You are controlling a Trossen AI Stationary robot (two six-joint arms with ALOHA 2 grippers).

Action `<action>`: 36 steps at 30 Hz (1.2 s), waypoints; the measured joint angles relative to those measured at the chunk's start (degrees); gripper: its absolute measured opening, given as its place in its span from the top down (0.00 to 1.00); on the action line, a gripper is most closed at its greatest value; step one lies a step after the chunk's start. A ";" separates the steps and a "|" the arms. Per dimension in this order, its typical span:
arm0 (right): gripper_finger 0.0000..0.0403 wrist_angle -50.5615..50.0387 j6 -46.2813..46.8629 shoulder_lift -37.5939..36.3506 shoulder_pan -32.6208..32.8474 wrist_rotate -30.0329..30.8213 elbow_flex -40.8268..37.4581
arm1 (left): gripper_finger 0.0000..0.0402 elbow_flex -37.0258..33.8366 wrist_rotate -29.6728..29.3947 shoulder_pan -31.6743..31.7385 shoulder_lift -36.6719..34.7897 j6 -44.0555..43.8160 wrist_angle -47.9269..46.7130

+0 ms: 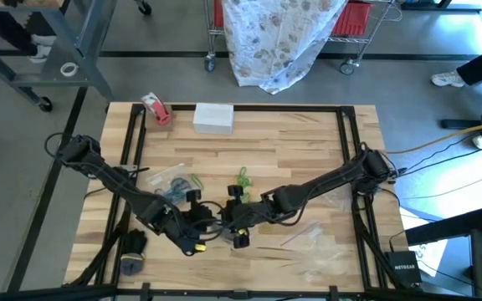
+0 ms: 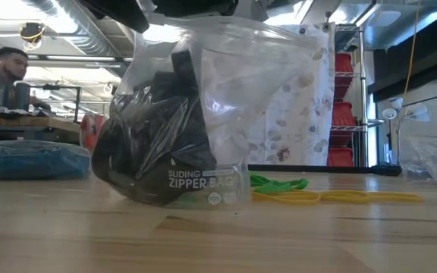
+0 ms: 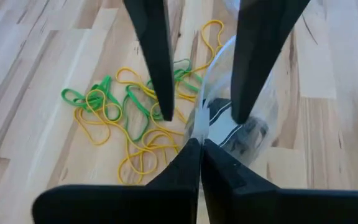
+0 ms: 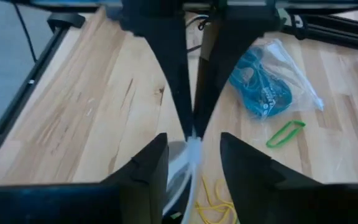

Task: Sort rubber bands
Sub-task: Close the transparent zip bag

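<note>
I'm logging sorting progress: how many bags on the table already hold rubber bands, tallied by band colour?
bag of black bands: 1
bag of blue bands: 1
Total: 2 filled bags. The clear bags at the table's right look empty, so they are not counted.

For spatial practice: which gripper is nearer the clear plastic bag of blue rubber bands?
Left. The left gripper is beside the blue-band bag; the right gripper lies beyond the left one, farther away.
</note>
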 joint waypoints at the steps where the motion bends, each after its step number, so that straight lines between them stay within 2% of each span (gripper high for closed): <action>1: 0.64 -0.08 -0.01 0.05 0.00 0.03 0.00 | 1.00 0.00 0.02 -0.02 0.00 0.00 0.08; 9: 0.69 0.21 0.72 1.05 0.00 0.16 -0.02 | 1.00 0.00 0.13 0.04 -0.15 0.28 1.77; 22: 0.97 -0.93 0.73 0.92 0.00 1.45 0.00 | 1.00 0.02 -0.02 0.04 -0.20 0.24 1.27; 30: 0.94 -5.97 1.51 0.63 0.04 1.58 0.13 | 1.00 0.02 0.15 0.02 -0.26 0.26 1.12; 36: 0.95 -10.46 2.35 -1.24 0.37 1.98 0.07 | 1.00 0.03 0.11 -0.02 -0.38 0.24 0.83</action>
